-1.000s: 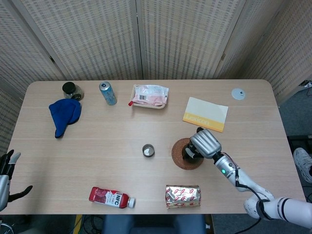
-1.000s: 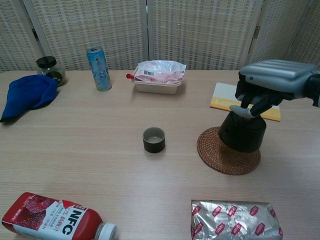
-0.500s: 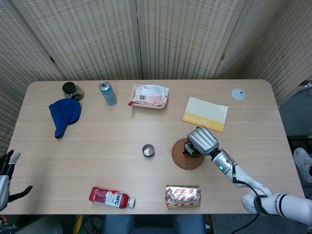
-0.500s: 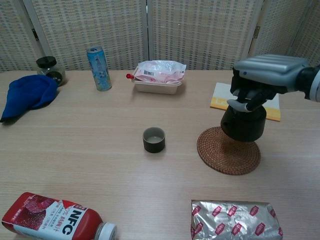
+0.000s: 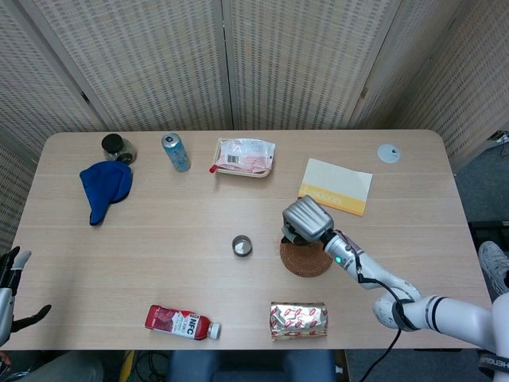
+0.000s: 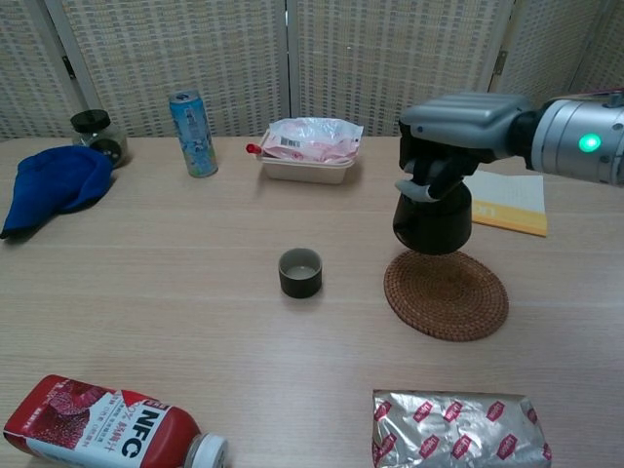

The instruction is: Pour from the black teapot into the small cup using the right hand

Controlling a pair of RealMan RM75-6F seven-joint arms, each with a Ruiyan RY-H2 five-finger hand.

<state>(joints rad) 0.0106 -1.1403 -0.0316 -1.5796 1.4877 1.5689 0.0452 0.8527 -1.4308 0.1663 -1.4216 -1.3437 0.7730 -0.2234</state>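
Note:
My right hand [image 6: 458,132] [image 5: 306,219] grips the black teapot [image 6: 432,219] from above and holds it upright in the air, above the left rim of the round woven coaster [image 6: 446,294] [image 5: 306,256]. In the head view the hand hides most of the teapot. The small dark cup [image 6: 299,272] [image 5: 242,246] stands on the table to the teapot's left, a short gap away. My left hand [image 5: 11,285] shows at the lower left edge of the head view, off the table, fingers spread and holding nothing.
A silver foil packet [image 6: 458,426] lies near the front edge, a red NFC bottle [image 6: 107,429] at front left. Behind are a yellow booklet [image 6: 505,201], a white food tray [image 6: 309,150], a blue can [image 6: 193,133], a blue cloth [image 6: 54,184] and a dark jar [image 6: 96,133].
My right hand has lifted the teapot off the coaster and carried it left, toward the cup. The left hand has stayed put.

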